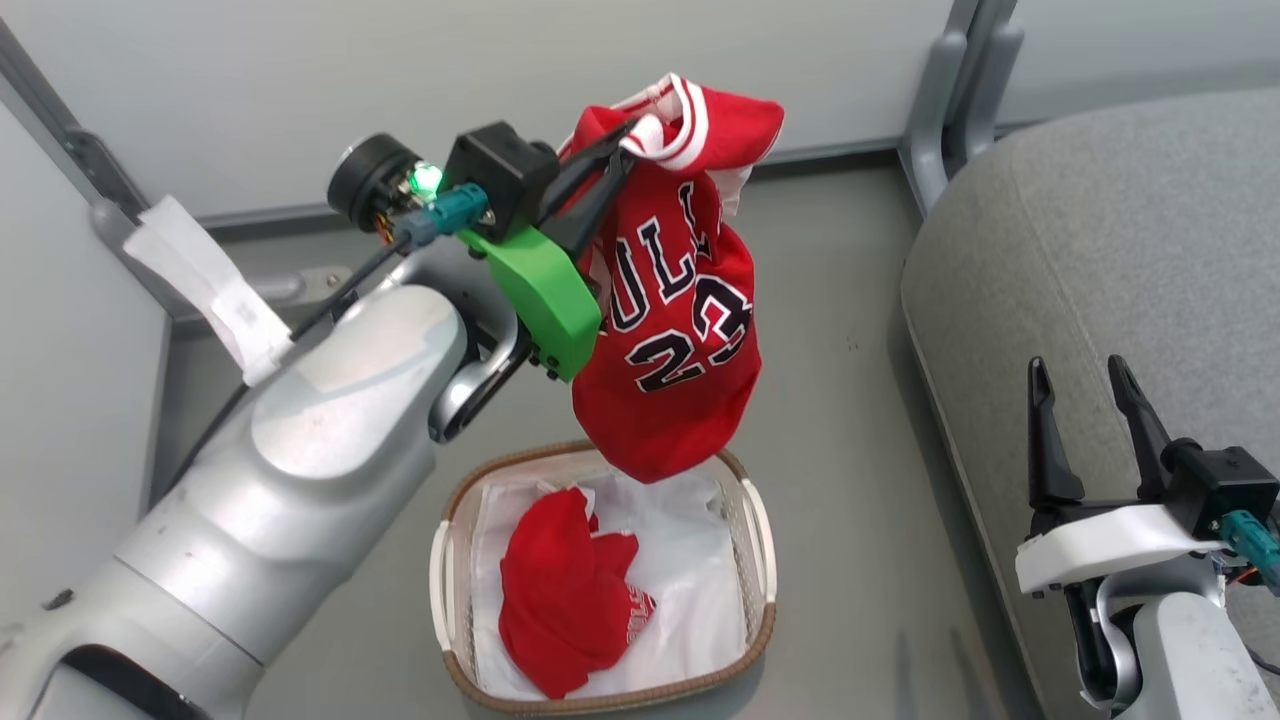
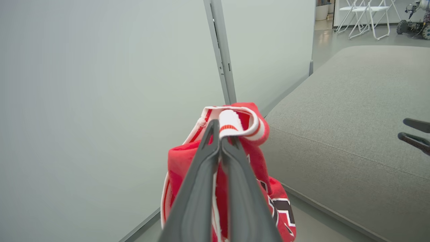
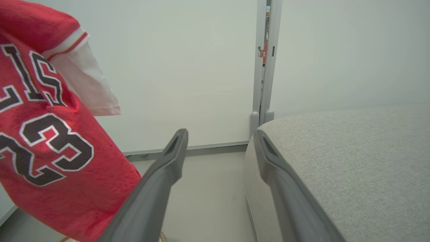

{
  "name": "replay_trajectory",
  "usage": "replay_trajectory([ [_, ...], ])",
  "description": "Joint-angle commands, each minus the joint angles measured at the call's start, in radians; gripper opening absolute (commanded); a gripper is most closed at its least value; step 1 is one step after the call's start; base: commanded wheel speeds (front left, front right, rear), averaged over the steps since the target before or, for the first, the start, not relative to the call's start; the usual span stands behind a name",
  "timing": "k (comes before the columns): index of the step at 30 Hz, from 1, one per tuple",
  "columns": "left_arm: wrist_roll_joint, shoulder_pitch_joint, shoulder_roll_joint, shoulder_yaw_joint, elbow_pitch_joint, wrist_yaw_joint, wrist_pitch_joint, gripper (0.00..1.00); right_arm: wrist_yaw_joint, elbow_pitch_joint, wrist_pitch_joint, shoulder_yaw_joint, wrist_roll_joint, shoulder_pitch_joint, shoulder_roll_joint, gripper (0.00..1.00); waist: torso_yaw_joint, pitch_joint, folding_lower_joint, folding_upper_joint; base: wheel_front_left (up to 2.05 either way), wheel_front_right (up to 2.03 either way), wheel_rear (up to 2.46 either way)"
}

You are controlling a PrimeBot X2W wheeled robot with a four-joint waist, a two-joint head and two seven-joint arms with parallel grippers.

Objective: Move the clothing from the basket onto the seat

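Above the basket (image 1: 762,560), about 12 o'clock from it in head view, L gripper (image 1: 628,135) is clamped fully closed on the jersey (image 1: 680,340). Grip pt = white-and-red striped trim at the garment's top; L wrist cam shows both fingers pressed together w/ trim bunched over the tips. Jersey hangs free below the grip, "23" and part of the "BULLS" lettering facing head cam, lowest fold right over the basket's far rim; touching the rim or just clear, can't tell from this angle. Basket sits on the grey floor (image 1: 860,330) at 6 o'clock of head view, white liner (image 1: 700,600) inside. On the liner, toward the basket's 9 o'clock side: second red garment (image 1: 565,610), crumpled, small white lettering. At 3 o'clock the seat (image 1: 1130,250), well apart from the basket. R gripper (image 1: 1077,365) at 4 o'clock, in front of the seat's near edge, fingers spread wide, nothing between them, tips pointing to 12. R wrist cam: jersey at 9 o'clock, seat at 3 o'clock, floor btwn the two open fingers. L wrist cam: seat at 3 o'clock of the jersey, R fingertips poking in at the frame's 3 o'clock edge. Pale wall panels (image 1: 300,80) and a grey post (image 1: 960,90) run along 12 o'clock behind it all.
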Motion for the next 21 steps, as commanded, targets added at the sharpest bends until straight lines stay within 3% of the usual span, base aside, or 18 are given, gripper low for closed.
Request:
replay_trajectory([
  [1, -0.013, -0.026, 0.013, 0.003, -0.015, -0.002, 0.011, 0.0, -0.001, 0.003, -0.005, 0.005, 0.001, 0.022, -0.005, 1.0, 0.027, -0.092, 0.0001, 0.0, 0.0, 0.0, 0.0],
  [9, -0.05, -0.081, 0.028, 0.005, -0.061, -0.002, 0.055, 0.0, -0.001, -0.004, -0.005, 0.088, 0.017, -0.005, -0.004, 1.0, 0.02, -0.109, 0.0001, 0.0, 0.0, 0.0, 0.0],
  [21, -0.061, -0.056, 0.027, -0.007, -0.089, 0.002, 0.043, 0.0, -0.001, 0.041, -0.005, 0.441, 0.015, -0.123, -0.005, 1.0, 0.032, -0.118, 0.0001, 0.0, 0.0, 0.0, 0.0],
])
